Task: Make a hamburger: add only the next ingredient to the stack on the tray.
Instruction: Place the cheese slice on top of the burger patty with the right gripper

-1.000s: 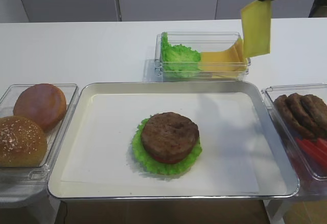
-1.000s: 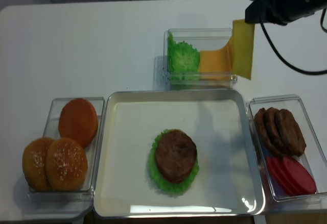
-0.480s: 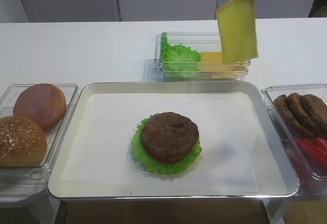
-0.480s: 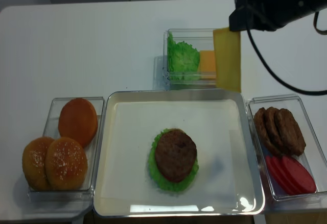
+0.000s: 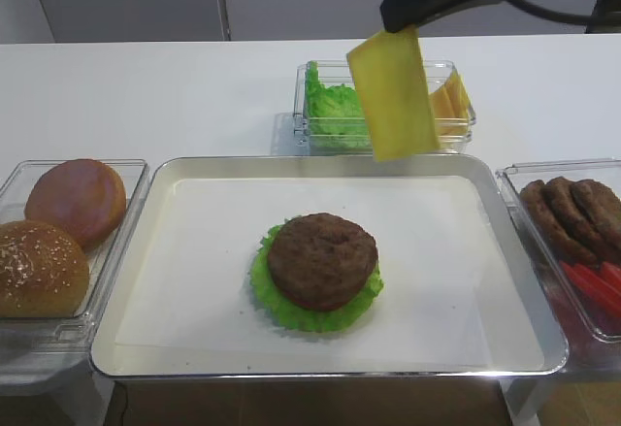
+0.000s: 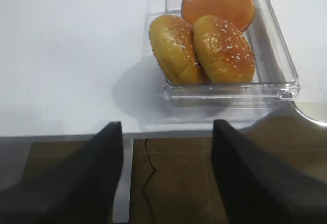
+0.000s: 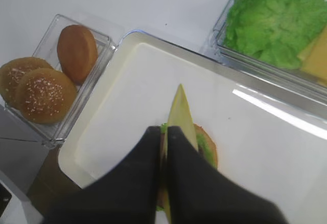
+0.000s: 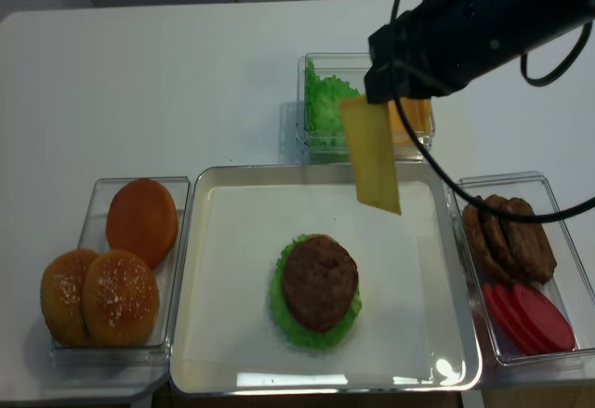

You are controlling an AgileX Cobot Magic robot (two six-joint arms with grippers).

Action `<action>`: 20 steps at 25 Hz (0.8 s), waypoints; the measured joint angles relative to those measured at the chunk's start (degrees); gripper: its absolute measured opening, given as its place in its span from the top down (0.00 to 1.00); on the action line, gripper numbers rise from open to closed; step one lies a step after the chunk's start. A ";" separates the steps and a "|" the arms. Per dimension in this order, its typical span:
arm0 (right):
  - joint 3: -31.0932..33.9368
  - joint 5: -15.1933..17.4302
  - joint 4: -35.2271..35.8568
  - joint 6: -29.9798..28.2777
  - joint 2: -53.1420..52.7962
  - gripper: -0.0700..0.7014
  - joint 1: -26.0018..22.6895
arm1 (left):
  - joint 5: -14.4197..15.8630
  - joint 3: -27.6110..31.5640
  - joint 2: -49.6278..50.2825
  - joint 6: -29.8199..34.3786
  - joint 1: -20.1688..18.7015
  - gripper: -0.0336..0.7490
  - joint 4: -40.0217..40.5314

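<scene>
A floppy yellow cheese slice (image 5: 393, 96) hangs by its top edge from my right gripper (image 5: 396, 26), which is shut on it. The slice (image 8: 372, 152) dangles above the back of the silver tray (image 5: 320, 162), in front of the lettuce container. The stack sits mid-tray below: a brown patty (image 5: 322, 259) on ruffled lettuce (image 5: 272, 305), with a red edge between. In the right wrist view the cheese (image 7: 180, 114) shows edge-on between the black fingers, over the stack. My left gripper (image 6: 166, 127) is open and holds nothing, off the table's front edge near the buns.
A clear box of buns (image 5: 73, 222) stands left of the tray. Behind the tray a clear box (image 5: 335, 115) holds lettuce and more cheese. At the right a box (image 5: 572, 213) holds loose patties and red slices.
My right gripper has carried the cheese slice left and forward, from above the cheese box to over the tray's back part. The stack has not moved.
</scene>
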 joint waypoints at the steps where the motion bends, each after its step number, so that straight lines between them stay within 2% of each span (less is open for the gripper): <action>1: 0.00 0.02 -0.57 0.51 0.00 0.86 1.06 | 0.00 0.00 0.00 0.00 0.00 0.43 0.00; 10: 0.29 -0.34 -4.68 4.68 0.00 0.86 7.59 | 0.00 0.00 0.00 0.00 0.00 0.43 0.00; 20: 11.97 -8.87 -2.17 5.01 -0.15 0.86 14.43 | 0.00 0.00 0.00 0.00 0.00 0.43 0.00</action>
